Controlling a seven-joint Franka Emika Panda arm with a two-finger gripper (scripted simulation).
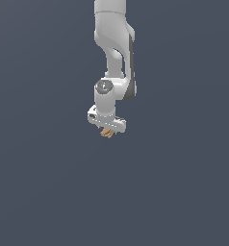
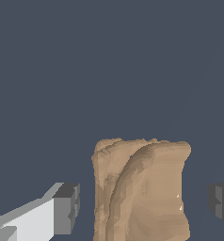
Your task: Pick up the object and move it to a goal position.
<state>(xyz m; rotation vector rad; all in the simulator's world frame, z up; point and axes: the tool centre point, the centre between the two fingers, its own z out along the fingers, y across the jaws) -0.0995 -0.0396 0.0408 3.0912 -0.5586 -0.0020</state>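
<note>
The small orange-tan lumpy object (image 2: 142,190), built of irregular layered lobes that curve over one another like stacked slabs, has a matte, faceted surface with a few tiny bright specks along one edge and carries no writing, label or brand mark. In the wrist view it stands between the two dark grey, blocky finger pads (image 2: 67,208), with a clear gap of background showing on each side, so the pads are apart from it and the white gripper (image 2: 144,207) is spread wide, grasping nothing. In the exterior view the same object (image 1: 107,132) shows only as a little tan patch peeking out just under the gripper (image 1: 108,130), at the lower end of the smooth white robot arm (image 1: 114,48), which comes down from the top of the picture with a dark grey panel along its side and a round grey cap on a joint. Around everything lies a plain, flat slate-blue surface (image 1: 39,192) without texture, seams or markings; whether the object rests on it cannot be told.
</note>
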